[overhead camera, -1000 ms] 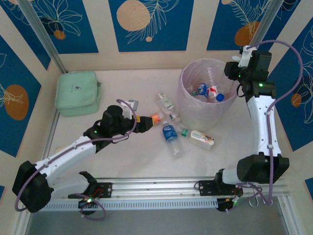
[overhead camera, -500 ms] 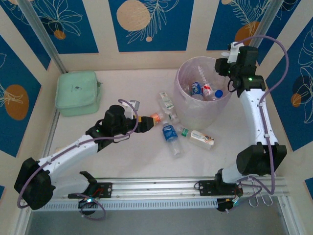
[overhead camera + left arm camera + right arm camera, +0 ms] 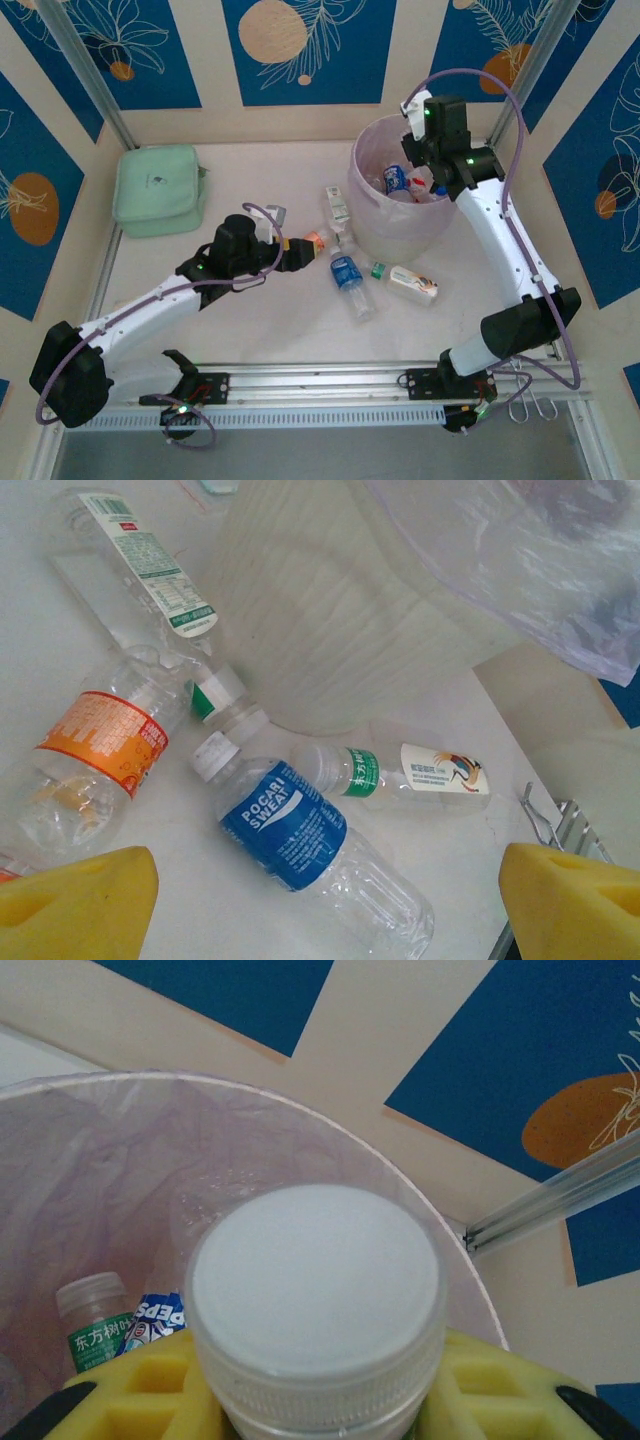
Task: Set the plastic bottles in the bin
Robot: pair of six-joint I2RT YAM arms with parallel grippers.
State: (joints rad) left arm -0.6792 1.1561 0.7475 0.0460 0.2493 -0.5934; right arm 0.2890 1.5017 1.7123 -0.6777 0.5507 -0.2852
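Starting at the left, the left pincer (image 3: 303, 250) is seen well above the surface (image 3: 250, 320), its jaws wide apart and nothing held between them. An orange-labelled bottle (image 3: 95, 765) lies just beside the left one of its yellow pads (image 3: 75, 905), and a blue-labelled bottle (image 3: 300, 840) lies in the gap ahead of them. A white-labelled bottle (image 3: 150, 575) lies beyond, its cap close to the blue one's cap, and a green-banded bottle (image 3: 400, 772) rests near the foot of the bin (image 3: 395, 235).

For this arm, one bottle only should be chosen. The blue-labelled one seems best placed, and it should be taken across its body, not at the neck, so that no neighbour is caught with it.

Further right, the right pincer (image 3: 315, 1400) is closed on a white-capped bottle (image 3: 315, 1280), which is held upright above the inside of the bin. Several more bottles are already seen at the bottom.

The drop is judged to be the step in hand. The far rim (image 3: 400, 1190) appears rather near, so the bottle should probably be carried a little toward the middle and lowered before the jaws are opened; otherwise it could strike the rim and fall outside. The jaws should be opened fully, and the arm lifted straight up afterwards, so that the thin wall is not pushed.
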